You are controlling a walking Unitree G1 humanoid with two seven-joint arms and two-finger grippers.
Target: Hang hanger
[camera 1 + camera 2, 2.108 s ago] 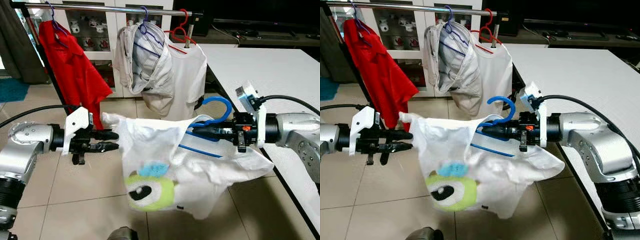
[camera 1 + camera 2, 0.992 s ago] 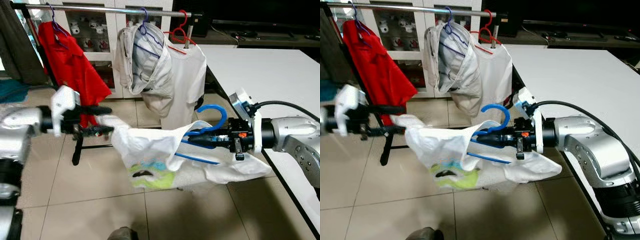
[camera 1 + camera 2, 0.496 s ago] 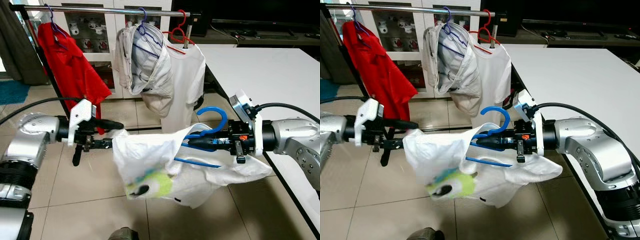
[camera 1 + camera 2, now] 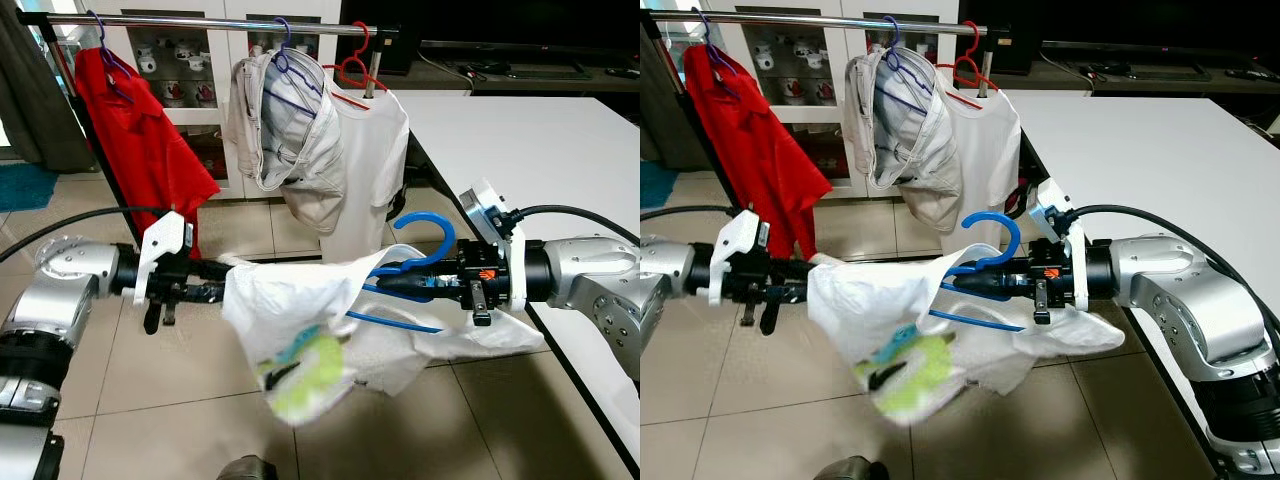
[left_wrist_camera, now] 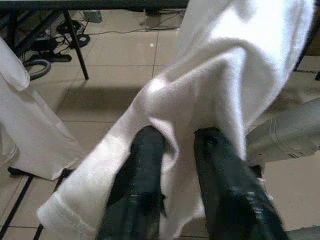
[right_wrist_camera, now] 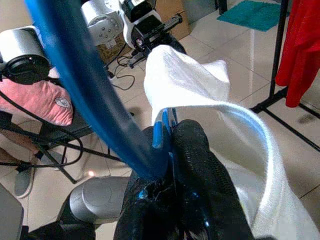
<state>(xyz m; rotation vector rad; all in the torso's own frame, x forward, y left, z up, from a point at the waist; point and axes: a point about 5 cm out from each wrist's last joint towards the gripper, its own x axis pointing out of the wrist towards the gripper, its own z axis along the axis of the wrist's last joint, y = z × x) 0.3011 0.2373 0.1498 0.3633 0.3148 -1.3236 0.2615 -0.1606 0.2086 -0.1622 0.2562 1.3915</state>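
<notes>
— Steel clothes rail (image 4: 200, 22) already carries a red shirt (image 4: 140, 130) and two pale garments; the new one isn't up yet.

— Right. The white T-shirt (image 4: 300, 310) sags between the arms, below the rail. The right gripper (image 4: 400, 284) clamps the blue hanger (image 4: 425, 232); the left gripper (image 4: 215, 281) is open around the shirt's edge. Dressing and hooking remain.

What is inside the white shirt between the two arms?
A blue hanger: its hook and one arm show outside the white shirt. Its other arm is covered by cloth.
</notes>
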